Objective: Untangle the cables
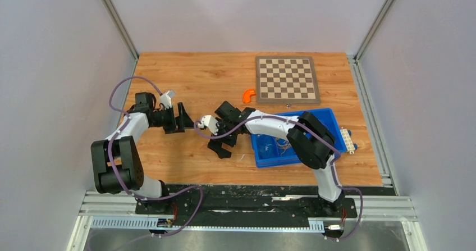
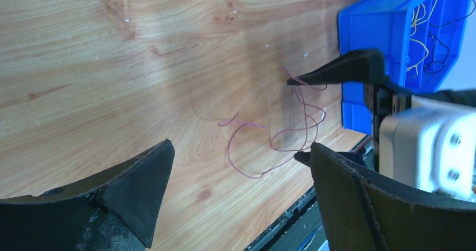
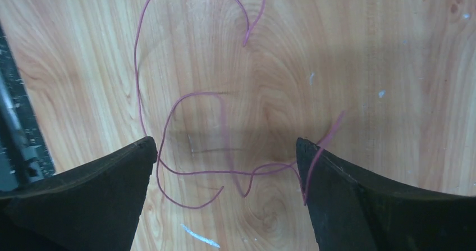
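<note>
Thin reddish-purple cables (image 3: 193, 172) lie in loose crossing loops on the wooden table. My right gripper (image 3: 225, 141) hangs open just above them, with a finger on each side of the tangle. One strand end rests against its right finger (image 3: 337, 172). In the left wrist view the same cables (image 2: 252, 150) lie ahead of my open, empty left gripper (image 2: 240, 145), and the right gripper's fingertips (image 2: 342, 68) straddle them. From above, the left gripper (image 1: 187, 119) faces the right gripper (image 1: 220, 130) at mid-table. More yellow and black cables (image 2: 426, 37) lie in the blue bin.
The blue bin (image 1: 325, 119) stands right of the grippers, partly under the right arm. A chessboard (image 1: 286, 80) lies at the back right with an orange piece (image 1: 248, 95) beside it. The table's front edge and black rail (image 2: 292, 228) run close to the cables.
</note>
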Robot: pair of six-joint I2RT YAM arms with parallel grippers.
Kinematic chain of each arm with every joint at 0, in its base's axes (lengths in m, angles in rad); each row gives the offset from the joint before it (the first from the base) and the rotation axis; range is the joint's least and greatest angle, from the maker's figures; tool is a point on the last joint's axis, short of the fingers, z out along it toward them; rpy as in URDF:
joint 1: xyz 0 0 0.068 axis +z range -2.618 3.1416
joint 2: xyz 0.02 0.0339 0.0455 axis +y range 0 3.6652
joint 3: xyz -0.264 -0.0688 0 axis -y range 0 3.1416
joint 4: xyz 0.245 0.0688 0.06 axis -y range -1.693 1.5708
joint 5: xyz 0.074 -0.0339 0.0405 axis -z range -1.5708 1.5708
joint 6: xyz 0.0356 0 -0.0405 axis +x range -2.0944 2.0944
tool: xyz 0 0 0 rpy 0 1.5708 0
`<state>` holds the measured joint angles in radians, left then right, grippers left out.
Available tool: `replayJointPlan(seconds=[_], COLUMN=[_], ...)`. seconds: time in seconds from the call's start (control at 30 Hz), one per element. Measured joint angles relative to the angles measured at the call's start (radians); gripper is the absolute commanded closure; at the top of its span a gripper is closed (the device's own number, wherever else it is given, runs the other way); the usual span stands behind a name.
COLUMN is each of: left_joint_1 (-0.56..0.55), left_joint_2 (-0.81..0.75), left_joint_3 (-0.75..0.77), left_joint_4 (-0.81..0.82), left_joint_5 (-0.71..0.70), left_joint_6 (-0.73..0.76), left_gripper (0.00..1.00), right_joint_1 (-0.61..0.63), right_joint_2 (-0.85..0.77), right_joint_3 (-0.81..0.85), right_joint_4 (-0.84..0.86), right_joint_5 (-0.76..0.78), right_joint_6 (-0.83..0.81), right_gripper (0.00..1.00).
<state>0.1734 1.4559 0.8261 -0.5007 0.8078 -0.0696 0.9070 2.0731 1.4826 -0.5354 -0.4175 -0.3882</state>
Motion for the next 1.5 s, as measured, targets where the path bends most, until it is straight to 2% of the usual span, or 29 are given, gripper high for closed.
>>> replayJointPlan(seconds=[0.1,0.23,0.37,0.4,0.43,0.6,0.73,0.93,1.1,1.5], left_joint_1=[0.011,0.051,0.088,0.092,0.096,0.097,0.097,0.097,0.097,0.097], left_joint_2=[0.0,0.001,0.003,0.003,0.003,0.001,-0.015,-0.067,-0.101,-0.115], left_joint_3=[0.0,0.0,0.0,0.0,0.0,0.0,0.0,0.0,0.0,0.0], left_joint_4=[0.011,0.026,0.031,0.031,0.031,0.03,0.03,0.029,0.024,0.019], left_joint_5=[0.0,-0.001,-0.002,-0.004,-0.006,-0.006,-0.005,0.001,0.007,0.026], left_joint_6=[-0.019,-0.047,-0.062,-0.062,-0.062,-0.062,-0.062,-0.062,-0.061,-0.059], left_gripper=[0.01,0.02,0.02,0.03,0.03,0.03,0.02,0.02,0.01,0.0], right_joint_1=[0.039,0.073,0.087,0.09,0.092,0.079,0.018,-0.156,-0.305,-0.614], right_joint_2=[-0.03,-0.054,-0.074,-0.08,-0.086,-0.142,-0.25,-0.466,-0.623,-0.863], right_joint_3=[-0.058,-0.112,-0.149,-0.157,-0.164,-0.195,-0.165,0.042,0.136,0.2], right_joint_4=[0.053,0.118,0.153,0.161,0.161,0.116,0.053,-0.006,-0.032,-0.171], right_joint_5=[0.093,0.172,0.186,0.195,0.2,0.22,0.186,0.085,0.049,0.042], right_joint_6=[-0.039,-0.066,-0.064,-0.063,-0.064,-0.067,-0.064,-0.042,-0.028,-0.028], right_gripper=[0.09,0.45,0.8,0.93,0.99,1.0,1.0,1.0,1.0,1.0])
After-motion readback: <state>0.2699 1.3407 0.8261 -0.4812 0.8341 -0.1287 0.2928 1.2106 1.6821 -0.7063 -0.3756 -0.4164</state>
